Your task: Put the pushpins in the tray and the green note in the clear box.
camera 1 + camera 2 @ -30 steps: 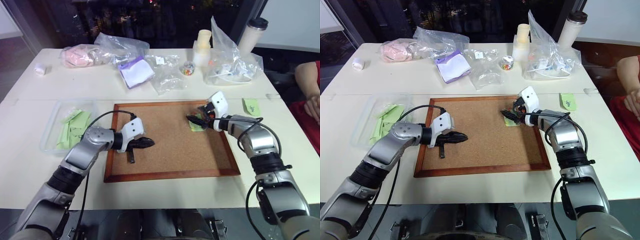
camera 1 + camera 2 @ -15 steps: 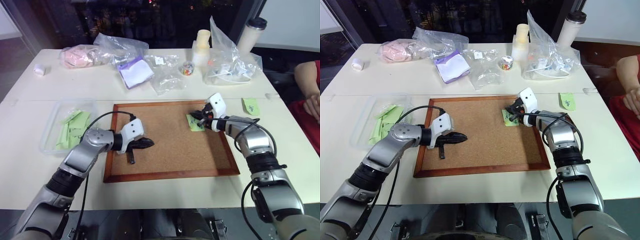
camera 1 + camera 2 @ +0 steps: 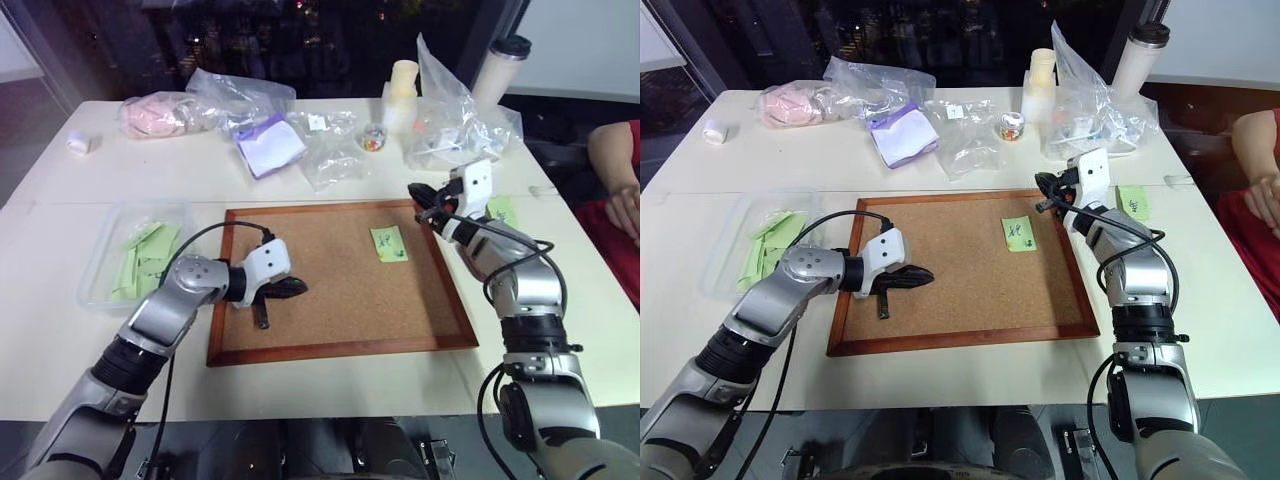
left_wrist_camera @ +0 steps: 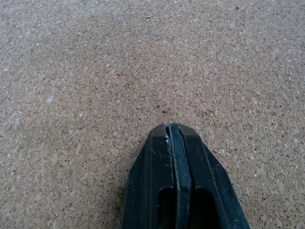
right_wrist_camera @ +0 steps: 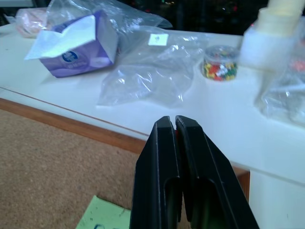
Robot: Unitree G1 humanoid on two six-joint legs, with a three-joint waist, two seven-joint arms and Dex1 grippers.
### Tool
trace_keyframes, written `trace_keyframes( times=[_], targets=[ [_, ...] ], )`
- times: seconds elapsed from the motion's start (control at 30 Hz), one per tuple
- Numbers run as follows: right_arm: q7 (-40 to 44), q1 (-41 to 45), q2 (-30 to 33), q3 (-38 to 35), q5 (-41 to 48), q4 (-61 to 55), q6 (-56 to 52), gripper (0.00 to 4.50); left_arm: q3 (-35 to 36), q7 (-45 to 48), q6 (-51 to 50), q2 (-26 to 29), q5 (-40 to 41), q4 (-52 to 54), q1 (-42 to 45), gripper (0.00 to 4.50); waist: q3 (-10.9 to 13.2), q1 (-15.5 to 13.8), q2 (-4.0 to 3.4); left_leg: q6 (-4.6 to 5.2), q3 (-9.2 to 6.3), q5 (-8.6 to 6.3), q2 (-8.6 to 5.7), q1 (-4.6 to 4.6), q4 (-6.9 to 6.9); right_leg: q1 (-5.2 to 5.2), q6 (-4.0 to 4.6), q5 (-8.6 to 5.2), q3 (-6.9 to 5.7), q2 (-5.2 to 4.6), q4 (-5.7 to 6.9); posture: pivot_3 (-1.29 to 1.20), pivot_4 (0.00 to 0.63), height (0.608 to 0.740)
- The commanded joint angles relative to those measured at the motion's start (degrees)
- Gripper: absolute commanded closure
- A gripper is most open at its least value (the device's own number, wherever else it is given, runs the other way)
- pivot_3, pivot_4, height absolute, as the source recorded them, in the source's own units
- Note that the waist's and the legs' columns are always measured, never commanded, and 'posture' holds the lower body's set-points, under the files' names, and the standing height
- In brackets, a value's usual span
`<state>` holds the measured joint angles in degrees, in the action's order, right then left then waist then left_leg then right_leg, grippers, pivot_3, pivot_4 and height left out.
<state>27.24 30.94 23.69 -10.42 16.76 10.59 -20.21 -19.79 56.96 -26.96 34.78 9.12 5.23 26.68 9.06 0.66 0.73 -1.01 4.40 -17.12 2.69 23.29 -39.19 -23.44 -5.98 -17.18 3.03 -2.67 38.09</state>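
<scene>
The green note (image 3: 389, 243) was seen flat on the corkboard (image 3: 340, 330), just beside the raised right gripper (image 3: 416, 190), closed, nothing visibly held

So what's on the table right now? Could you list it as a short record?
corkboard: in front of the robot
green note: lying flat on the corkboard, held by nothing
clear box: left of the corkboard, pale-green slips inside
left gripper: shut, over the corkboard
right gripper: shut, raised at the corkboard's far right corner
</scene>
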Motion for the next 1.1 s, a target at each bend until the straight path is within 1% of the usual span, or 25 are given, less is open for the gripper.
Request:
trace_keyframes(
  times=[0.03,0.17,0.3,0.43,0.63,0.67,0.7,0.8,0.83,0.9,0.93,0.97,1.1],
  targets=[
    [-4.57,-2.99,3.3,-6.54,0.52,-7.21,-1.58,4.45,-2.55,0.87,-0.76,0.71,-2.42,-1.65,-1.49,4.5,0.0,-0.06,-0.01,0.0,0.01,0.0,0.0,0.0,0.0,0.0,0.0,0.0,0.01,-0.01,0.0,0.0,0.15,0.734],
    [-5.32,-11.63,7.17,-9.92,0.17,-11.8,-4.65,4.45,-2.22,0.99,-0.41,0.6,-2.46,-1.64,-1.35,4.5,-0.02,-0.01,-0.02,0.0,0.0,0.0,-0.02,0.0,0.01,0.02,0.0,0.0,0.0,-0.01,-0.06,0.0,0.15,0.734],
    [-5.71,-16.54,8.89,-10.7,-0.73,-11.23,-4.98,4.45,-2.36,1.33,0.31,0.19,-2.93,-2.33,-1.03,4.5,-0.15,0.33,-0.24,0.01,0.05,-0.01,-0.03,-0.18,0.02,0.15,0.0,0.0,0.07,0.03,-0.02,0.0,0.15,0.734],
    [-6.39,-18.28,9.11,-10.08,-2.15,-9.21,-5.47,4.45,-2.47,1.77,1.04,-0.13,-3.46,-3.26,-0.56,4.5,-0.19,0.25,-0.31,0.02,0.07,-0.01,-0.04,-0.37,0.02,0.31,0.0,0.0,0.11,0.05,0.0,0.0,0.15,0.734],
    [-7.62,-19.12,8.48,-10.22,-2.54,-7.76,-5.75,4.45,-2.95,1.61,2.49,0.0,-5.38,-4.41,0.04,4.5,-0.19,0.05,-0.31,0.03,0.07,-0.02,-0.05,-0.36,0.03,0.33,0.0,0.0,0.11,0.04,-0.04,0.0,0.15,0.734],
    [-7.65,-19.26,8.4,-10.31,-2.39,-7.63,-5.73,3.92,-2.85,1.63,2.38,-0.16,-5.31,-4.34,0.01,4.5,-0.19,0.07,-0.31,0.03,0.07,-0.02,-0.05,-0.36,0.03,0.33,0.0,0.0,0.12,0.04,-0.04,0.0,0.15,0.734],
    [-7.71,-19.4,8.37,-10.36,-2.27,-7.55,-5.79,3.65,-2.8,1.66,2.33,-0.26,-5.27,-4.25,-0.03,4.5,-0.19,0.08,-0.32,0.03,0.07,-0.02,-0.05,-0.36,0.03,0.34,0.0,0.0,0.11,0.03,-0.04,0.0,0.15,0.734],
    [-8.04,-19.46,8.21,-10.42,-2.0,-7.7,-5.88,2.23,-2.7,1.83,2.66,-0.42,-5.41,-4.68,0.12,4.5,-0.19,0.07,-0.32,0.03,0.06,-0.02,-0.05,-0.37,0.03,0.34,0.0,0.0,0.12,0.04,-0.04,0.0,0.15,0.734],
    [-8.03,-19.44,8.02,-10.89,-1.37,-8.05,-5.98,1.68,-2.68,1.81,2.84,-0.44,-5.55,-4.84,0.2,4.5,-0.19,0.05,-0.32,0.03,0.06,-0.02,-0.05,-0.37,0.03,0.34,0.0,0.0,0.12,0.04,-0.04,0.0,0.15,0.734],
    [-7.93,-19.4,7.78,-11.46,-0.41,-8.7,-6.25,0.83,-2.8,1.72,3.33,-0.37,-6.06,-5.14,0.41,4.5,-0.19,0.03,-0.32,0.03,0.06,-0.02,-0.05,-0.37,0.03,0.34,0.0,0.0,0.11,0.03,-0.04,0.0,0.15,0.734],
    [-7.88,-19.42,7.73,-11.58,-0.1,-8.91,-6.33,0.29,-2.88,1.7,3.51,-0.32,-6.26,-5.21,0.48,4.5,-0.19,0.03,-0.32,0.03,0.06,-0.02,-0.05,-0.37,0.03,0.34,0.0,0.0,0.11,0.03,-0.04,0.0,0.15,0.734],
    [-7.83,-19.47,7.62,-11.74,0.28,-9.2,-6.53,0.14,-2.91,1.67,3.6,-0.32,-6.37,-5.25,0.53,4.5,-0.19,0.03,-0.32,0.03,0.06,-0.02,-0.05,-0.37,0.03,0.34,0.0,0.0,0.11,0.03,-0.04,0.0,0.15,0.734],
    [-8.67,-19.23,6.44,-13.5,2.77,-10.53,-8.04,0.14,-2.72,1.62,3.35,-0.67,-6.09,-5.2,0.62,4.5,-0.19,0.01,-0.32,0.03,0.06,-0.02,-0.04,-0.37,0.03,0.35,0.0,0.0,0.12,0.03,-0.04,0.0,0.15,0.734]
  ],
)
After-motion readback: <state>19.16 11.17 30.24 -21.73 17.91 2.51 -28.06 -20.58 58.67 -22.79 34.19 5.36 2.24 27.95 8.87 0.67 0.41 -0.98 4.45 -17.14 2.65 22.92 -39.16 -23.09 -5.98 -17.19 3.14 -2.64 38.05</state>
